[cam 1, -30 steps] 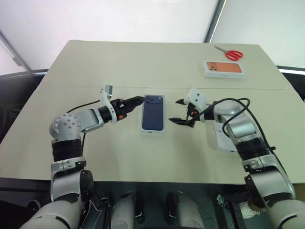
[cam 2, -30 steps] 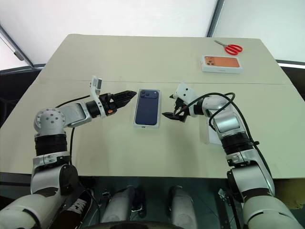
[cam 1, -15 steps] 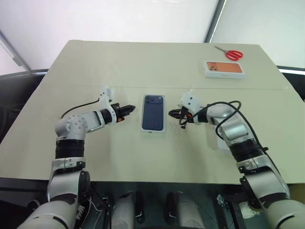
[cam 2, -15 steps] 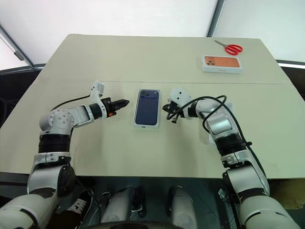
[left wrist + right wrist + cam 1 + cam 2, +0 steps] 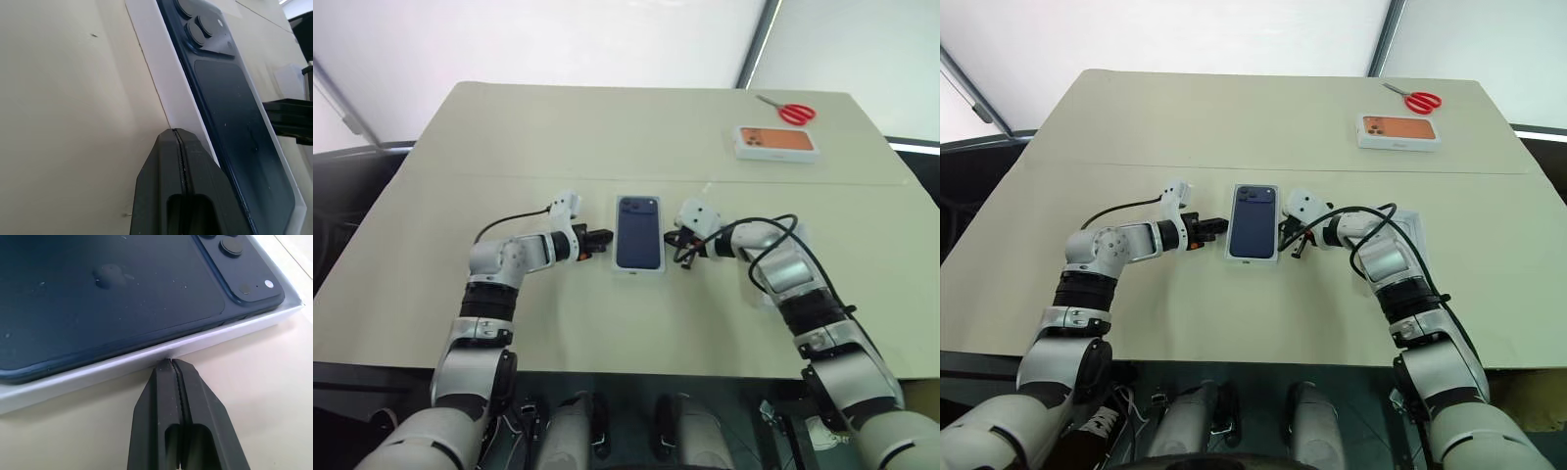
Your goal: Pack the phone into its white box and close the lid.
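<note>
1. The phone point(image 5: 639, 231) lies back up, its camera cluster at the far end, inside the white box point(image 5: 638, 270), whose rim shows as a narrow white border all round it. The box sits flat near the middle of the counter point(image 5: 607, 137). In the head views it could also pass for a lid bearing a phone picture, but the wrist views show a dark slab seated within a raised white wall, which suggests the real phone in its tray.

2. The left tool point(image 5: 604, 237) is clenched on nothing, its two fingers pressed together, with the tip right at the box's left wall. The right tool point(image 5: 677, 240) is likewise clenched and empty, its tip at the box's right wall.

3. Meeting the box from opposite sides with fingers pinched shut probably serves to slide it to the right between two blunt points, rather than to grasp it.

4. A flat white piece point(image 5: 1408, 227) lies on the counter right of the right arm, partly hidden by it; it may be the lid, though that cannot be told. If so, closing is not yet done.

5. Far right, a box with an orange phone picture point(image 5: 775, 141) and red scissors point(image 5: 790, 112) lie well apart from the work.
</note>
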`<state>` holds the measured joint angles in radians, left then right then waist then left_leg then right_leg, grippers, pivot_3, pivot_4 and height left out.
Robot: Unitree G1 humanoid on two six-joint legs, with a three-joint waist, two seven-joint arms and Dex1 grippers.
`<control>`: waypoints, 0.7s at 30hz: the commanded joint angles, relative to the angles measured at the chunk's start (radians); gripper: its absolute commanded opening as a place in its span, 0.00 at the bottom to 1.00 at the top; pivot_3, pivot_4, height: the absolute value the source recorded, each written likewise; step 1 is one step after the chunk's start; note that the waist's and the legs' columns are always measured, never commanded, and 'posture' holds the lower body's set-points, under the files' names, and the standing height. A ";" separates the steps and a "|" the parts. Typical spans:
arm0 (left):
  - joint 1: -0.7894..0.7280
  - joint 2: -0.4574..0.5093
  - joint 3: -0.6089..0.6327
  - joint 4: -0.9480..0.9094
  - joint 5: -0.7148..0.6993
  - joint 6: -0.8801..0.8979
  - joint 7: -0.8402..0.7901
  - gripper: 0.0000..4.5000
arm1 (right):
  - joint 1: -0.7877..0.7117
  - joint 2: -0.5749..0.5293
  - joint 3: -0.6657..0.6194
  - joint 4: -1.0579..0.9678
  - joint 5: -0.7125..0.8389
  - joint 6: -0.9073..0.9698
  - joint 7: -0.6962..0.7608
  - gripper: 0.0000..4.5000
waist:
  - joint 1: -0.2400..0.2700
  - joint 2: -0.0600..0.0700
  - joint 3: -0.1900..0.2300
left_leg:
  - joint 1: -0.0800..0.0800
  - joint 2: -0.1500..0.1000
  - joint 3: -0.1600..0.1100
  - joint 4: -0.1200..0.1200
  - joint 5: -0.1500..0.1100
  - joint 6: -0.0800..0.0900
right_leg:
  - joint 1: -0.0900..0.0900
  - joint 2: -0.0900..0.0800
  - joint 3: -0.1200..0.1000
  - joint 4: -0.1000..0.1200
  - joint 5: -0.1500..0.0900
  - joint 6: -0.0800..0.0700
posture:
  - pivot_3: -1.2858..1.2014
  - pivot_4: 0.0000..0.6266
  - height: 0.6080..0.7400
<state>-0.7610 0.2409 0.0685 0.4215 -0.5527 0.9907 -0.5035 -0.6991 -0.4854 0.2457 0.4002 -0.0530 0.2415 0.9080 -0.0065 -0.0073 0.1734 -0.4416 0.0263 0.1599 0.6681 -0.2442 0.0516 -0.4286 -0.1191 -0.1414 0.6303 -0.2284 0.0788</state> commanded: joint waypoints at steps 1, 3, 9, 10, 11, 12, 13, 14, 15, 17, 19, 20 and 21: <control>-0.040 -0.066 -0.068 -0.018 -0.002 0.015 -0.063 0.00 | 0.037 -0.042 -0.022 -0.084 0.018 0.019 0.032 0.00 | 0.003 0.000 0.000 | 0.000 0.000 0.000 0.000 0.000 0.000 | 0.000 0.000 0.000 0.000 0.000 0.000 | 0.52 0.24 0.98; -0.045 -0.090 -0.098 -0.028 0.011 0.014 -0.089 0.00 | 0.073 -0.079 -0.037 -0.133 0.028 0.045 0.050 0.00 | 0.010 0.000 0.000 | 0.000 0.000 0.000 0.000 0.000 0.000 | 0.000 0.000 0.000 0.000 0.000 0.000 | 0.52 0.24 0.98; -0.115 -0.186 -0.126 0.093 0.069 -0.055 -0.120 0.00 | 0.215 -0.182 -0.095 -0.303 0.058 0.140 0.074 0.00 | 0.021 0.000 0.000 | 0.000 0.000 -0.001 0.002 0.000 0.000 | 0.001 -0.001 -0.001 0.000 0.000 0.000 | 0.52 0.24 0.98; -0.124 -0.202 -0.130 0.107 0.076 -0.069 -0.129 0.00 | 0.234 -0.195 -0.107 -0.324 0.063 0.154 0.074 0.00 | 0.020 0.000 0.000 | 0.000 0.000 -0.001 0.002 0.000 0.001 | 0.001 -0.001 -0.001 0.000 0.000 0.000 | 0.52 0.24 0.98; -0.133 -0.218 -0.130 0.125 0.087 -0.083 -0.128 0.00 | 0.252 -0.208 -0.119 -0.345 0.068 0.168 0.076 0.00 | 0.020 0.000 0.000 | 0.000 0.000 -0.002 0.002 -0.001 0.001 | 0.001 -0.002 -0.001 -0.001 0.000 0.000 | 0.52 0.24 0.98; -0.142 -0.235 -0.128 0.146 0.095 -0.093 -0.130 0.00 | 0.269 -0.222 -0.132 -0.363 0.071 0.178 0.073 0.00 | 0.020 0.000 0.000 | 0.000 0.000 -0.002 0.002 -0.001 0.001 | 0.001 -0.002 -0.001 -0.001 0.000 0.000 | 0.52 0.24 0.98; -0.150 -0.252 -0.125 0.163 0.100 -0.097 -0.135 0.00 | 0.284 -0.235 -0.144 -0.375 0.071 0.183 0.070 0.00 | 0.022 0.000 0.000 | 0.000 0.000 -0.002 0.002 -0.001 0.001 | 0.001 -0.002 -0.001 -0.001 0.000 0.000 | 0.52 0.24 0.98; -0.157 -0.267 -0.128 0.176 0.107 -0.105 -0.142 0.00 | 0.294 -0.247 -0.157 -0.379 0.071 0.185 0.063 0.00 | 0.021 0.000 0.000 | 0.000 0.000 -0.002 0.002 -0.001 0.001 | 0.001 -0.003 -0.001 -0.001 0.000 0.000 | 0.52 0.24 0.98; -0.161 -0.279 -0.130 0.185 0.111 -0.109 -0.149 0.00 | 0.301 -0.255 -0.168 -0.379 0.070 0.187 0.057 0.00 | 0.021 0.000 0.000 | 0.000 0.000 -0.002 0.002 -0.001 0.001 | 0.001 -0.003 -0.001 -0.001 0.000 0.000 | 0.52 0.24 0.98; -0.170 -0.300 -0.135 0.207 0.127 -0.123 -0.160 0.00 | 0.311 -0.274 -0.185 -0.370 0.069 0.184 0.051 0.00 | 0.021 0.000 0.000 | 0.000 0.000 -0.002 0.002 -0.001 0.002 | 0.001 -0.004 -0.001 -0.001 0.000 0.000 | 0.52 0.24 0.98; -0.182 -0.321 -0.139 0.239 0.147 -0.144 -0.169 0.00 | 0.319 -0.296 -0.201 -0.359 0.069 0.178 0.052 0.00 | 0.021 -0.001 0.000 | -0.001 0.000 -0.002 0.003 -0.001 0.002 | 0.001 -0.004 -0.001 -0.001 0.000 0.000 | 0.52 0.24 0.98; -0.188 -0.330 -0.141 0.254 0.156 -0.156 -0.175 0.00 | 0.321 -0.307 -0.208 -0.351 0.069 0.175 0.051 0.00 | 0.021 0.000 0.000 | -0.001 0.000 -0.002 0.004 -0.002 0.003 | 0.001 -0.004 -0.001 -0.001 0.000 0.000 | 0.52 0.24 0.98; -0.196 -0.337 -0.138 0.269 0.163 -0.163 -0.180 0.00 | 0.322 -0.315 -0.214 -0.342 0.069 0.170 0.049 0.00 | 0.021 0.000 0.000 | -0.002 0.001 -0.003 0.005 -0.002 0.004 | 0.001 -0.004 -0.001 0.000 0.000 0.000 | 0.52 0.24 0.98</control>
<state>-0.9190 -0.0457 -0.0341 0.6910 -0.3790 0.8491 -0.6363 -0.3756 -0.7920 0.0481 0.0622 0.0022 0.4290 0.9569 0.0143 -0.0077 0.1735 -0.4435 0.0273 0.1573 0.6745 -0.2471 0.0561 -0.4279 -0.1226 -0.1429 0.6299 -0.2285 0.0788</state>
